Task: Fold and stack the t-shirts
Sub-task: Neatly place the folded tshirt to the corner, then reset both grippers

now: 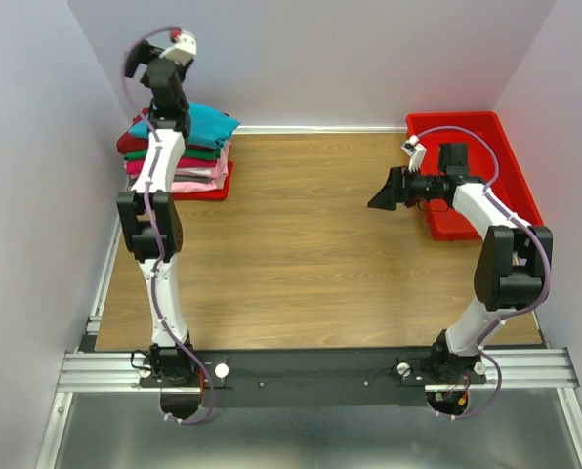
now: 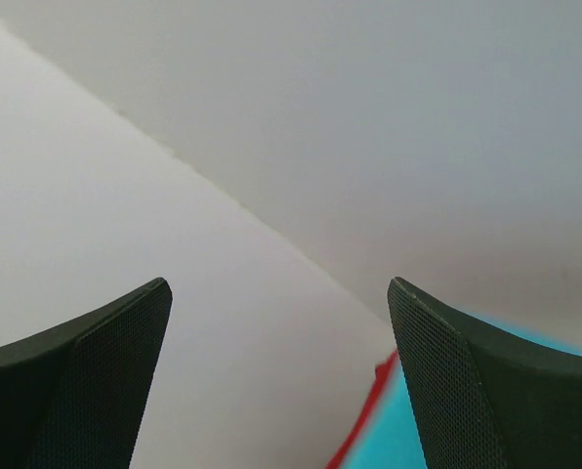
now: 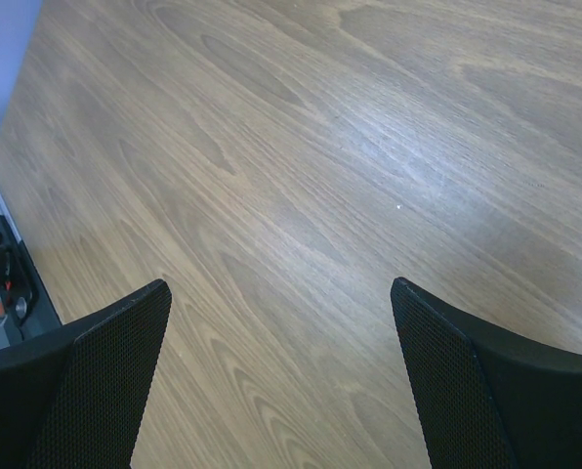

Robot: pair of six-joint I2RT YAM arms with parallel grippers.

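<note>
The folded t-shirts sit in one stack at the table's far left corner. The teal t-shirt [image 1: 209, 122] is on top, over dark red [image 1: 132, 143], green [image 1: 199, 153], magenta [image 1: 201, 167] and light pink [image 1: 195, 183] ones. My left gripper [image 1: 138, 61] is raised above and behind the stack, open and empty, facing the wall corner. In the left wrist view [image 2: 276, 288] only the walls, a strip of the teal t-shirt [image 2: 384, 442] and a red edge show. My right gripper [image 1: 378, 199] is open and empty over bare table [image 3: 276, 288], left of the bin.
A red plastic bin [image 1: 449, 119] stands at the far right by the wall. The wooden table [image 1: 301, 244] lies between the stack and the bin. Walls close in the left, back and right sides. The metal base rail [image 1: 311, 369] runs along the near edge.
</note>
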